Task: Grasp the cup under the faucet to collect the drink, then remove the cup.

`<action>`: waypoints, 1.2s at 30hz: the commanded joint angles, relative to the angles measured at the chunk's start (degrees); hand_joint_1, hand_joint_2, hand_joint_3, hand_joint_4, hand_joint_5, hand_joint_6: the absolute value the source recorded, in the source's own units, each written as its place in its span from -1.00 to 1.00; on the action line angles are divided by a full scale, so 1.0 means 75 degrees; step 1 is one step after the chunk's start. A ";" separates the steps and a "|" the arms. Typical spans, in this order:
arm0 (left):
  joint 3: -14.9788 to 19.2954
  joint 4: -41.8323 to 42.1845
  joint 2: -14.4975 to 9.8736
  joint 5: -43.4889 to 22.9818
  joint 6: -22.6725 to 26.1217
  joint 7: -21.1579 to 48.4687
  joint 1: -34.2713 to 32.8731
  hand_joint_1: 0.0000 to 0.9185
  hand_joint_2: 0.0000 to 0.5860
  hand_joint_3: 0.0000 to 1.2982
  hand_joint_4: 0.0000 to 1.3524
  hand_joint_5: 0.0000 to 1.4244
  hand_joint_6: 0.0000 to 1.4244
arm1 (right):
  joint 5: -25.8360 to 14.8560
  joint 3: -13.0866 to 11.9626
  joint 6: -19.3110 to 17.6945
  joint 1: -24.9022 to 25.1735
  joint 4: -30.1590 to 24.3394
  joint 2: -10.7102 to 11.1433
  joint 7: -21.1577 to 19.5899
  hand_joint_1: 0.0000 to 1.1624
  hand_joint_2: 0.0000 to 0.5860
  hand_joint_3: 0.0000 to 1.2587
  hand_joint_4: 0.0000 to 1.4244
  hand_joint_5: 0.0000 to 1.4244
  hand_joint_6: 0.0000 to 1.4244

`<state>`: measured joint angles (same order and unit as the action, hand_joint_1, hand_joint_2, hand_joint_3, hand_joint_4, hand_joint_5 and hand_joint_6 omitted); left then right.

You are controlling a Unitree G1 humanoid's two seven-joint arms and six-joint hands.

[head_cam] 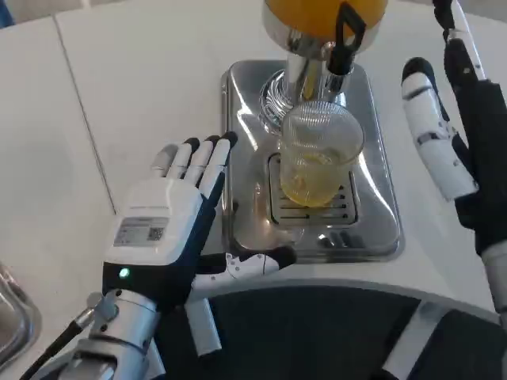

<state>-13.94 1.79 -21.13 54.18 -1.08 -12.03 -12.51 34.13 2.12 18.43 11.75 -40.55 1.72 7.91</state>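
A clear ribbed cup stands on the drip grate of the steel dispenser base, directly under the faucet. A little yellow drink lies in its bottom. The dispenser's tank of orange drink is at the top edge. My left hand is open, just left of the base, fingers pointing away and thumb reaching toward the base's front edge; it is apart from the cup. My right hand is raised to the right of the cup with fingers extended, holding nothing.
The white table spreads left and behind the dispenser. A metal object shows at the lower left edge. The table's curved front edge runs just below the base.
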 commanded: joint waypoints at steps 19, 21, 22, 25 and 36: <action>-0.0081 -0.1181 0.0432 -0.0660 -0.0211 -0.0850 -0.0891 -0.90 -0.88 -1.00 -1.00 -0.96 -0.94 | -0.1328 -0.1963 -0.2790 -0.3603 -0.1203 0.2954 0.1167 -0.58 0.75 -1.00 -1.00 -1.00 -1.00; -0.0109 -0.1382 0.0457 -0.0730 -0.0240 -0.0937 -0.1048 -0.90 -0.88 -1.00 -1.00 -0.96 -0.94 | -0.1455 -0.2224 -0.2973 -0.3847 -0.1305 0.3051 0.1240 -0.57 0.74 -1.00 -1.00 -1.00 -1.00; -0.0124 -0.1479 0.0470 -0.0771 -0.0265 -0.0974 -0.1120 -0.88 -0.89 -1.00 -1.00 -0.95 -0.93 | -0.1504 -0.2357 -0.3065 -0.3973 -0.1367 0.3094 0.1287 -0.57 0.73 -1.00 -1.00 -1.00 -1.00; -0.0143 -0.1690 0.0512 -0.0929 -0.0367 -0.1063 -0.1265 -0.83 -0.89 -1.00 -1.00 -0.92 -0.91 | -0.1584 -0.2559 -0.3211 -0.4196 -0.1476 0.3147 0.1380 -0.56 0.71 -1.00 -1.00 -1.00 -1.00; -0.0159 -0.2350 0.0762 -0.1724 -0.1385 -0.1466 -0.1506 -0.59 -0.91 -1.00 -1.00 -0.78 -0.78 | -0.1573 -0.2605 -0.3224 -0.4568 -0.1677 0.3048 0.1540 -0.54 0.58 -1.00 -1.00 -1.00 -1.00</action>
<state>-14.53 -14.33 -16.46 41.68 -10.24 -21.87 -23.26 22.93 -17.05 -5.52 -21.82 -52.22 24.86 18.88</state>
